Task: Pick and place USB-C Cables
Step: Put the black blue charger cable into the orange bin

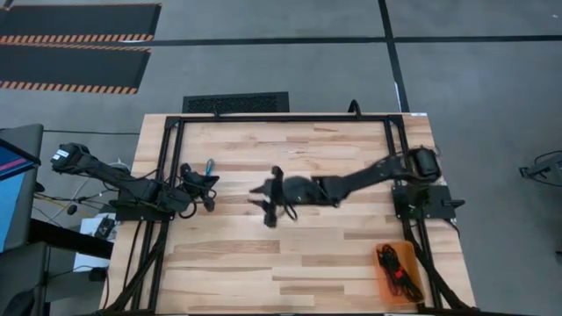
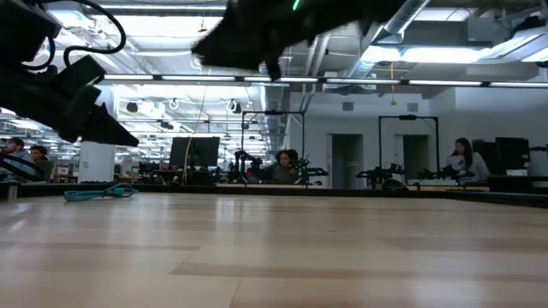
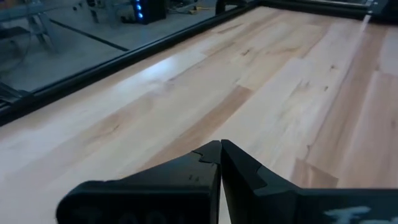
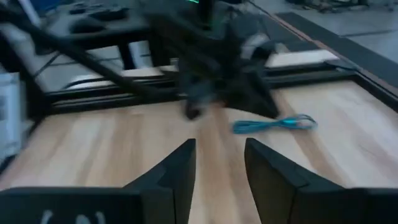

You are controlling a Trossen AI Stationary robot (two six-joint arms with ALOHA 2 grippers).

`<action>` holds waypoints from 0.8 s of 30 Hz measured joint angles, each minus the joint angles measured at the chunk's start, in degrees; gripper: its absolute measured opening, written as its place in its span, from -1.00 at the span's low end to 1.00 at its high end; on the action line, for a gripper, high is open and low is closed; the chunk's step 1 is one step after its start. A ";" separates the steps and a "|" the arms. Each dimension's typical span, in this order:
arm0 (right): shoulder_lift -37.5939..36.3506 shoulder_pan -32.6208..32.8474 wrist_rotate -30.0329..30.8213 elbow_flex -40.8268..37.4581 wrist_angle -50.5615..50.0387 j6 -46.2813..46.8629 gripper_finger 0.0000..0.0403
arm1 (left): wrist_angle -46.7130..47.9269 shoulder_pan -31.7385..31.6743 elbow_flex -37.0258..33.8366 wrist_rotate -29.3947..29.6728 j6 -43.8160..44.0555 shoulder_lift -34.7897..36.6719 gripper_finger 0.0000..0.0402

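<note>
Progress of the cable transfer, judged from present positions. An orange tray (image 1: 387,283) at the desk (image 1: 334,254) corner nearest the right arm's base already holds a bundle of black and red USB-C cables (image 1: 392,266), apparently delivered. One teal USB-C cable (image 4: 275,124) lies loose on the bare wood, on the far side of the desk from the tray and just beside the left gripper (image 1: 209,186); it appears to be the only cable left to move, as no other is visible on the desk.

The teal cable is thin and loosely gathered, drawn out into a long narrow loop, lying flat on the boards; in the low view it shows as a low flat tangle (image 2: 99,192).

The right gripper (image 1: 269,203) hangs above the middle of the desk, well apart from the tray and short of the teal cable, its fingers (image 4: 178,167) parted by a narrow gap with nothing between them. The left gripper waits beside the teal cable with fingers (image 3: 205,163) pressed together, holding nothing. The remaining pick has not begun.
</note>
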State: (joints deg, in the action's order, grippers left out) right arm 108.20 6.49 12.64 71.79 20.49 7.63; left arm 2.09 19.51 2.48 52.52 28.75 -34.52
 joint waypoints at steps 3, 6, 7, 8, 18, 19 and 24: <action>4.59 -4.22 -3.02 0.69 2.67 1.53 -0.23 | 0.04 0.00 0.00 -1.22 0.33 -0.02 -1.00; 8.16 -7.35 -5.65 2.10 2.32 2.02 -0.25 | 0.08 -0.01 0.00 -1.15 4.37 -0.62 -1.00; 8.73 -8.01 -6.37 2.25 2.11 2.03 -0.26 | 0.14 -0.02 0.00 -0.90 6.23 -0.97 -1.00; 9.34 -8.56 -7.11 2.46 2.54 2.00 -0.26 | 0.22 -0.02 0.02 -0.52 7.62 -1.49 -1.00; 4.94 -11.12 -9.87 2.40 0.66 1.50 -0.27 | 0.03 -5.66 0.00 0.49 9.23 -6.63 -0.97; 4.36 -11.52 -9.90 2.40 0.58 1.36 -0.26 | 0.02 -6.85 0.00 -1.16 9.77 -7.01 -0.94; 2.02 -13.99 -9.87 2.40 1.33 1.37 -0.18 | -0.07 -13.27 0.04 -7.57 12.73 -11.09 -0.68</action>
State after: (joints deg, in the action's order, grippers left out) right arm 110.22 -7.50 2.76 74.19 21.82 8.99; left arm 2.02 6.24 2.52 44.95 41.49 -45.62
